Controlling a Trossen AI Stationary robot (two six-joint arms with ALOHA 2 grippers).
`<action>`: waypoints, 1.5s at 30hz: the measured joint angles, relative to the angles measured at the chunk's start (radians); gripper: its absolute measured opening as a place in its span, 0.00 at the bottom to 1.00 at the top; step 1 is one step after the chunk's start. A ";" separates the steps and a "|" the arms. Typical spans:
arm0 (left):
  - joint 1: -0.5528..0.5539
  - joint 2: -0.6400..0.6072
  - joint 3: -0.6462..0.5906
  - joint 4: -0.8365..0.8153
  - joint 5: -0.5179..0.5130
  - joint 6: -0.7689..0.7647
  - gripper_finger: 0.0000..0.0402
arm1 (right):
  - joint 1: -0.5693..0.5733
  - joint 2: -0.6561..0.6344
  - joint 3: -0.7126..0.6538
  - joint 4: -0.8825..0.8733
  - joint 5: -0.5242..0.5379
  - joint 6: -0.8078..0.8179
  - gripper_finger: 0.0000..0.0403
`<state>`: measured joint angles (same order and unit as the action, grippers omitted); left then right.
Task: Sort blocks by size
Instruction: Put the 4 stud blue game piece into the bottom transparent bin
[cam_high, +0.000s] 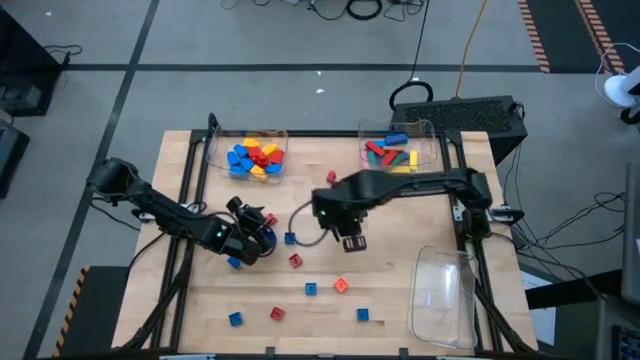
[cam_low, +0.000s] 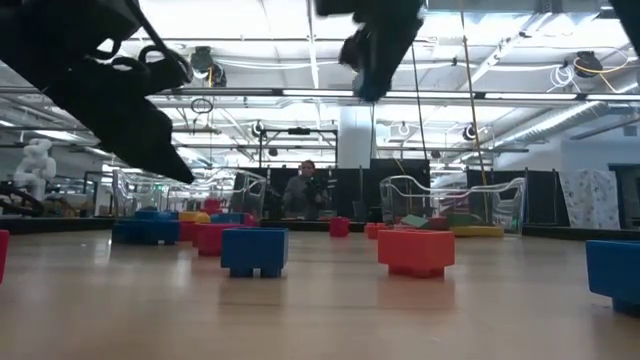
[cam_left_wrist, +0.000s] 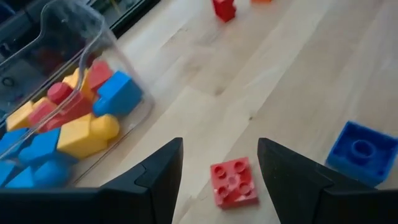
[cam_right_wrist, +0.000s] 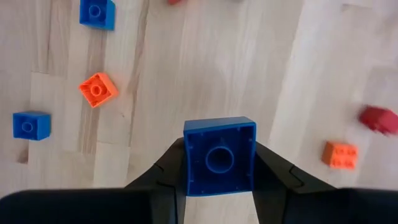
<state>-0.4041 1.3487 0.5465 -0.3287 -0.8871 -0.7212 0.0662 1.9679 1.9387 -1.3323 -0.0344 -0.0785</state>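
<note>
Wooden table (cam_high: 200, 300) carries three clear trays: back-left tray (cam_high: 215, 160) holds chunky blue, red and yellow blocks, back-right tray (cam_high: 428, 135) holds longer bars, front-right tray (cam_high: 445, 295) looks empty. Loose small blocks lie scattered across the front half of the table, well apart from each other. Right gripper (cam_right_wrist: 219, 171) hangs above mid-table with its fingers closed on the side walls of a small blue square block (cam_right_wrist: 219, 155), hollow underside facing the wrist camera. Left gripper (cam_left_wrist: 217, 165) sits low near the back-left tray, jaws half open, holding nothing, a red four-stud block (cam_left_wrist: 233, 182) lying flat between the fingers; a blue single-stud block (cam_left_wrist: 362, 151) sits just beside. Judgement: blocks are light, rigid, glossy plastic, not fragile but prone to skid or twist under an off-centre pinch. Best hold is across two opposite flat side walls, fingers square to them, below the studs.
</note>
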 joint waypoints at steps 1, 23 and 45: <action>0.001 0.000 0.000 0.021 -0.001 0.019 0.52 | 0.020 -0.018 -0.007 -0.008 0.022 0.025 0.27; 0.120 0.000 0.000 0.374 0.112 0.365 0.52 | 0.397 -0.469 -0.696 0.154 0.067 0.866 0.27; 0.180 0.007 0.000 0.400 0.147 0.361 0.52 | 0.851 -0.532 -0.983 0.376 0.060 1.698 0.27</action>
<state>-0.2237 1.3556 0.5467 0.0716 -0.7401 -0.3598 0.9172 1.4356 0.9553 -0.9565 0.0254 1.6197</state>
